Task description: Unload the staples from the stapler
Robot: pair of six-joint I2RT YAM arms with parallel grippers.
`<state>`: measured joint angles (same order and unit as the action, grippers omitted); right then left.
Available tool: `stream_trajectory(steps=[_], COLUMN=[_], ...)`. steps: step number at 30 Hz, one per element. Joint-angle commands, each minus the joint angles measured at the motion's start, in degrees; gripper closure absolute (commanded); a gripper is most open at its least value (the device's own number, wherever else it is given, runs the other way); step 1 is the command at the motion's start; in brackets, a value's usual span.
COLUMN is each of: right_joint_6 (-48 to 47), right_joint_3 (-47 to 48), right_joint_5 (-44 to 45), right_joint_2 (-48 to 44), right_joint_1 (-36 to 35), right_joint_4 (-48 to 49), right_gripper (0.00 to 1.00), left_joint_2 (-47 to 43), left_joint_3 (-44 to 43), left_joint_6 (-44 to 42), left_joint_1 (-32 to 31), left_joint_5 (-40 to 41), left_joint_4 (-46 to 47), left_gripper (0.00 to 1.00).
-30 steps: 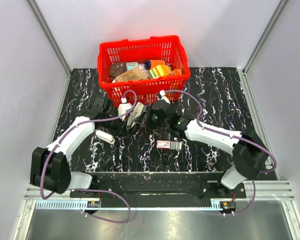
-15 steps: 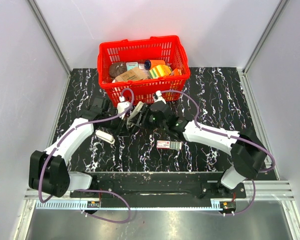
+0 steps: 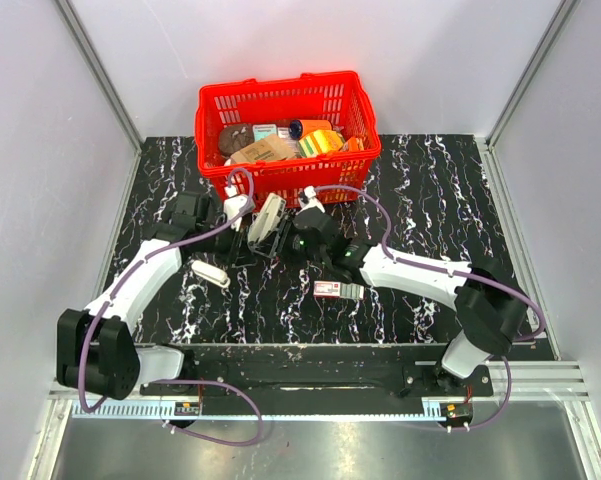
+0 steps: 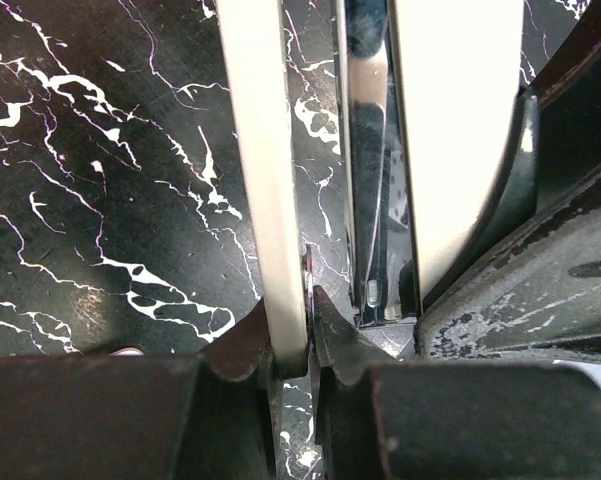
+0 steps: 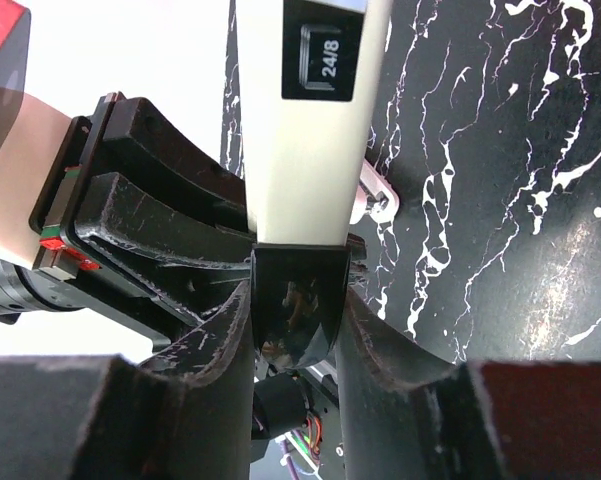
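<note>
The cream-white stapler (image 3: 268, 221) is held off the black marble table, just in front of the red basket, with its two arms spread apart. My left gripper (image 3: 248, 233) is shut on the thin cream arm (image 4: 262, 150); beside that arm lie the shiny metal magazine (image 4: 368, 150) and the wider cream arm (image 4: 450, 120). My right gripper (image 3: 292, 238) comes in from the right. Its fingers press on both sides of the glossy black end cap (image 5: 298, 295) of the arm marked 24/8 (image 5: 315, 120). Rows of staples show beside the red-and-white box.
A red basket (image 3: 212, 105) full of packets stands at the back, right behind the grippers. A flat red-and-white box (image 3: 338, 290) lies on the table near the right forearm. A small white object (image 3: 210, 272) lies at the left. Grey walls close in both sides.
The left gripper and the stapler have shifted a little toward the basket, the right gripper a little left. The right arm has stretched further left.
</note>
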<state>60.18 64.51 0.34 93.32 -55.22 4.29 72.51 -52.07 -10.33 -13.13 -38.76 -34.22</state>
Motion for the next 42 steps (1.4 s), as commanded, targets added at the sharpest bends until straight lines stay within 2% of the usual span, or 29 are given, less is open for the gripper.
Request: stream_trajectory(steps=[1,5,9,17,20,27,34,42], right_joint_6=[0.02,-1.29,-5.77,-11.4,-12.98,-18.51,-21.77,-25.46], right_joint_3=[1.67,1.58,-0.25,-10.71,-12.3,-11.69,-11.25,-8.44], right_joint_5=[-0.6,2.21,3.79,-3.67,-7.01,-13.16,-13.96,-15.02], right_joint_2=[0.46,-0.41,-2.7,-8.24,-9.29,-8.68,-9.82,-7.36], right_joint_1=[-1.03,-1.03,-0.94,1.95,3.89,7.93,12.59,13.91], right_joint_4=[3.61,2.04,-0.86,0.89,-0.6,-8.59,-14.57,-18.27], right_gripper=[0.71,0.88,1.0,1.0,1.0,1.0,1.0,1.0], left_joint_2=[-2.99,-3.69,-4.74,-5.28,-5.27,-6.24,-8.44,-9.23], left_joint_3=[0.3,1.27,2.59,2.94,5.04,13.04,22.0,30.88], left_joint_6=[0.22,-3.81,-10.14,-17.7,-20.6,-29.12,-38.79,-53.02], left_joint_1=[0.03,-0.06,-0.06,-0.06,-0.32,-4.01,-8.05,-12.45], left_joint_5=[-2.28,0.7,8.33,18.54,22.49,32.86,41.65,49.04], left_joint_4=[5.56,4.6,4.51,8.81,13.29,23.74,34.03,46.94], left_gripper=[1.0,1.0,1.0,1.0,1.0,1.0,1.0,1.0])
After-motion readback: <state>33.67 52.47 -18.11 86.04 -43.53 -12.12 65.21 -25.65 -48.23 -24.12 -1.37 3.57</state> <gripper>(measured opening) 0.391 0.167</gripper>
